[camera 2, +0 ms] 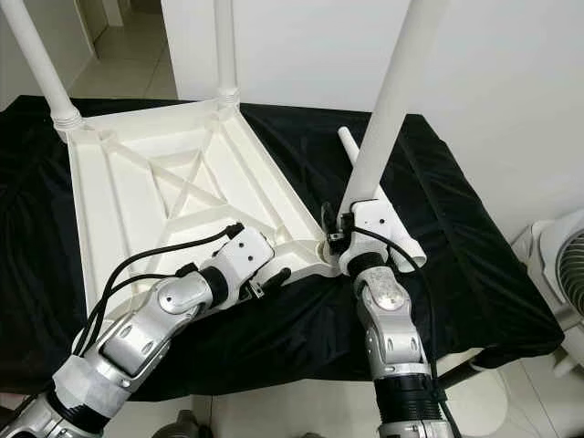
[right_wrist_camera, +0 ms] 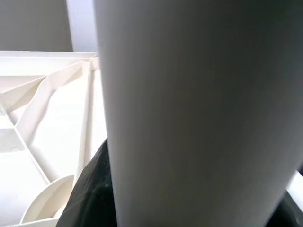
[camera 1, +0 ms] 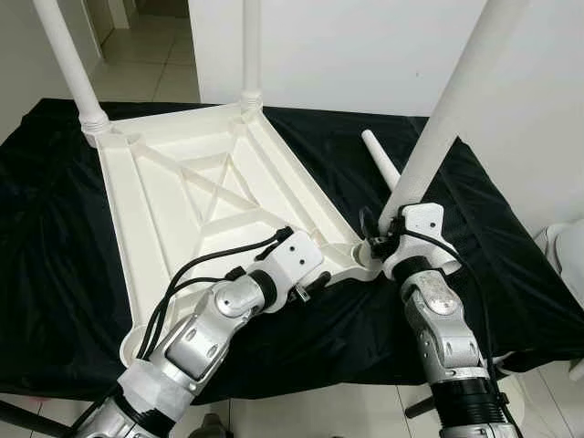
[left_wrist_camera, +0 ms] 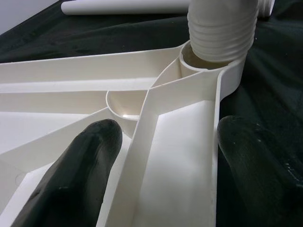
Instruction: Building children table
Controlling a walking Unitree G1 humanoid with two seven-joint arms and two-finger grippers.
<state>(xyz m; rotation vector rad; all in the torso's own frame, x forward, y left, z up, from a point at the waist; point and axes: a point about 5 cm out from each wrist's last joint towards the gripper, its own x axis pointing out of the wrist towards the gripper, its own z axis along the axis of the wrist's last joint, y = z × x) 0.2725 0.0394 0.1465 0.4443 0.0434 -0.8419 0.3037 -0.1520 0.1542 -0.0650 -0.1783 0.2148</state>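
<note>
A white plastic tabletop lies upside down on a black cloth. Two white legs stand in its far corners. My right gripper is shut on a third leg, held upright and a little tilted. Its threaded end sits at the mouth of the near right corner socket. My left gripper is at the near rim just left of that corner, its black fingers open on either side of the rim wall. In the right wrist view the leg is very close.
A fourth white leg lies loose on the black cloth behind the right gripper. The clothed table ends close to my body. A white fan stands on the floor at the right. White walls and a doorway lie beyond.
</note>
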